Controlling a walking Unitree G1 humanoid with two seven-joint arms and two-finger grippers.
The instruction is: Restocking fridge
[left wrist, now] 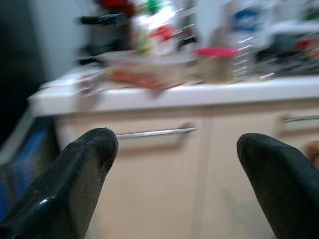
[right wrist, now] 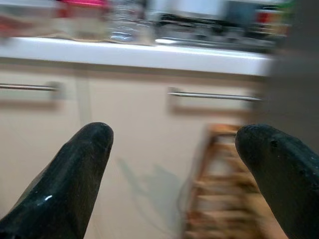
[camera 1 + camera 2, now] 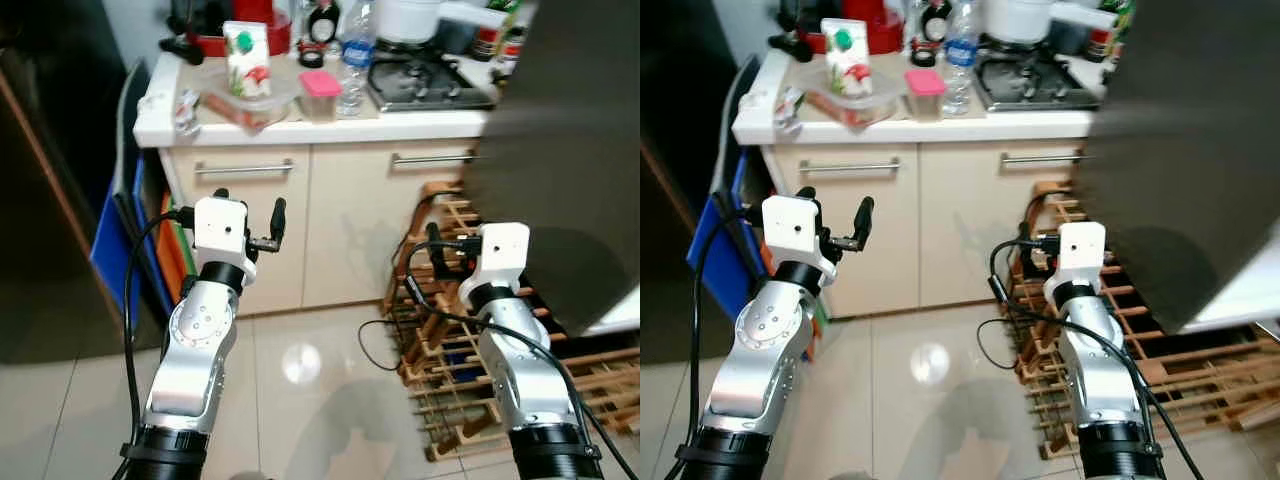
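Observation:
On the white counter [image 3: 330, 127] stand a white carton with red and green print [image 3: 245, 55], a clear tub of food [image 3: 248, 104], a small pink-lidded tub [image 3: 320, 94] and a water bottle [image 3: 352, 62]. My left gripper [image 3: 250, 212] is raised in front of the left cabinet drawer, about level with the counter top, open and empty. My right gripper [image 3: 440, 246] hangs before the right cabinet, also open and empty. A dark fridge door [image 3: 565, 150] fills the right side. In the wrist views the left fingers [image 1: 75, 174] and right fingers [image 2: 75, 164] stand wide apart.
A gas hob [image 3: 425, 85] with a white pot sits at the counter's right. A wooden rack [image 3: 450, 340] with a black cable stands on the tiled floor by my right arm. Blue and orange boards [image 3: 115, 240] lean beside a dark panel at left.

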